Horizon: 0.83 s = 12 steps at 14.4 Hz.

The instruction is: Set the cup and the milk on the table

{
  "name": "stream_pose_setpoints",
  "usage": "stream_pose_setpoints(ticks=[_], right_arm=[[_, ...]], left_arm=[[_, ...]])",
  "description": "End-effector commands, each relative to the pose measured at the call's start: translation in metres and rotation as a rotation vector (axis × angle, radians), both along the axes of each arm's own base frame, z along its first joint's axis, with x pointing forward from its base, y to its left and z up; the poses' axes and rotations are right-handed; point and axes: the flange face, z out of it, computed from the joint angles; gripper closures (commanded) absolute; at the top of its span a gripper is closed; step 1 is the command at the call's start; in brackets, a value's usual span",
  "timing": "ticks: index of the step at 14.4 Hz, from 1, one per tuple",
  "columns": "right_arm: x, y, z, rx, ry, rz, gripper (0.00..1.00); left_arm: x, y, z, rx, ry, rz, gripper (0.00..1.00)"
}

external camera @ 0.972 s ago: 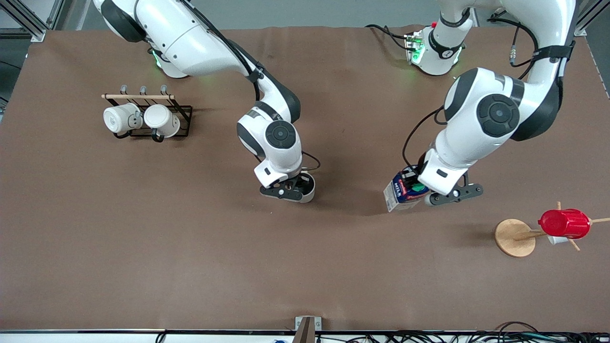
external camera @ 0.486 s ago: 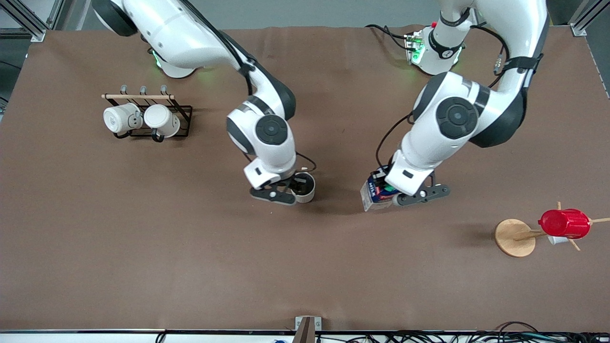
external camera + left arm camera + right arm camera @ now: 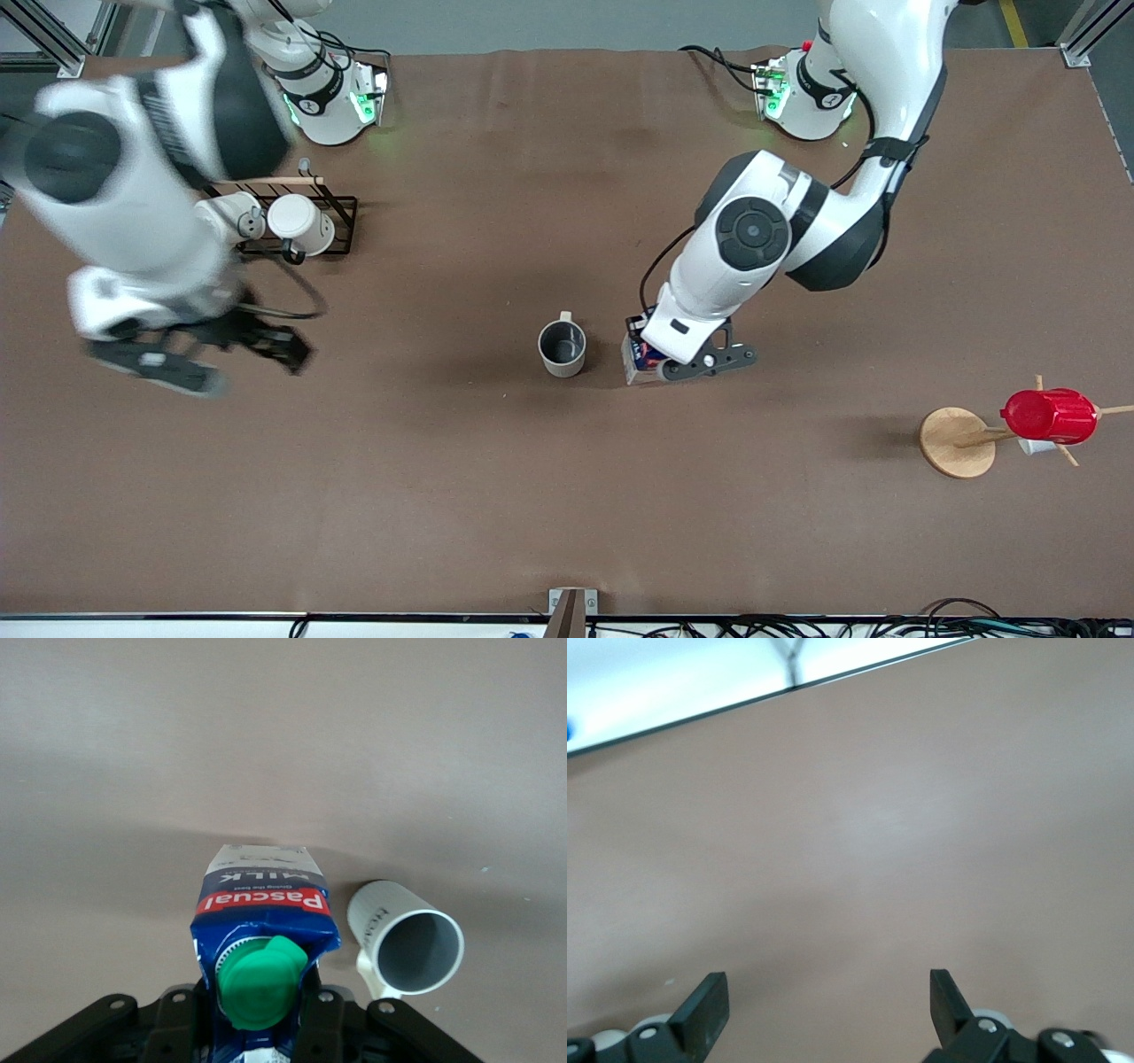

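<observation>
The small cream-white mug with the grey inside (image 3: 562, 346) stands upright on the plain brown matte tabletop (image 3: 567, 496) near the middle, loop handle pointing toward the robots' bases, and nothing has hold of it. Just beside it, toward the left arm's end of the table, is the small dark-blue milk carton with white sides (image 3: 640, 359), and the left gripper (image 3: 678, 363) is clamped on its upper part. From the left wrist view the carton (image 3: 262, 926) shows its round green cap (image 3: 260, 981), a red band and white "MILK" lettering, with the black fingers (image 3: 322, 1014) pressed against both sides of it and the mug (image 3: 407, 937) close alongside, a gap showing between the two. Whether the carton's base touches the tabletop cannot be told. The right gripper (image 3: 199, 350) is up over the tabletop toward the right arm's end, blurred; in the right wrist view its fingers (image 3: 706, 1008) are spread wide with nothing between them, only brown sheet below. Near it, a black wire rack with a wooden rail (image 3: 288, 217) carries two mostly white mugs (image 3: 270, 223). At the left arm's end, a small round wooden disc (image 3: 955, 441) carries a pegged stand with a red ribbed cup (image 3: 1050, 415) on it.
</observation>
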Motion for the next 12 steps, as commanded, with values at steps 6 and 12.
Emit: stream_pose_setpoints(ticks=[6,12], right_arm=[[-0.073,-0.173,0.072,0.062,0.162,0.163,0.0],[-0.087,-0.19,0.065,0.097,0.186,0.175,0.0]], left_arm=[[-0.006,-0.05,-0.021,0.034,-0.034,-0.09,0.76],[-0.019,-0.062,-0.027,0.051,-0.011,-0.116,0.76]])
